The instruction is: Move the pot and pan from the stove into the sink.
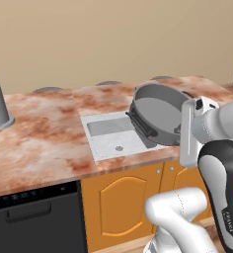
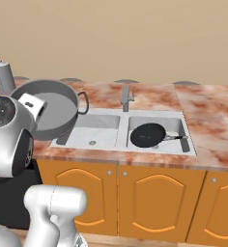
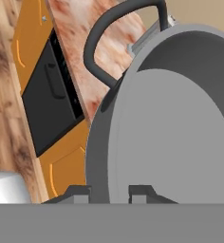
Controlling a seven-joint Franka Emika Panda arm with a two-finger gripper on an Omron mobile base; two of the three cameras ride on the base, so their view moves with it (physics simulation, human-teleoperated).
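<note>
the pan (image 2: 148,134) already lies in the right basin of the sink (image 2: 108,114), its handle pointing toward the right wall, so the step in hand is setting the pot (image 2: 47,114) into the left basin. the hand (image 3: 109,192) is pinched narrow on the pot's rim, one fingertip (image 3: 141,191) inside and one outside, and the pot hangs steeply tilted, its open mouth facing the robot, over the left basin and the front edge of the surface (image 2: 203,111). to do this well i would level the pot first, carry it toward the back until it is centred over the bare basin floor, and lower it slowly; its far loop handle (image 2: 83,102) looks near the faucet (image 2: 126,98), so keep it apart. let go only once the base rests flat.
</note>
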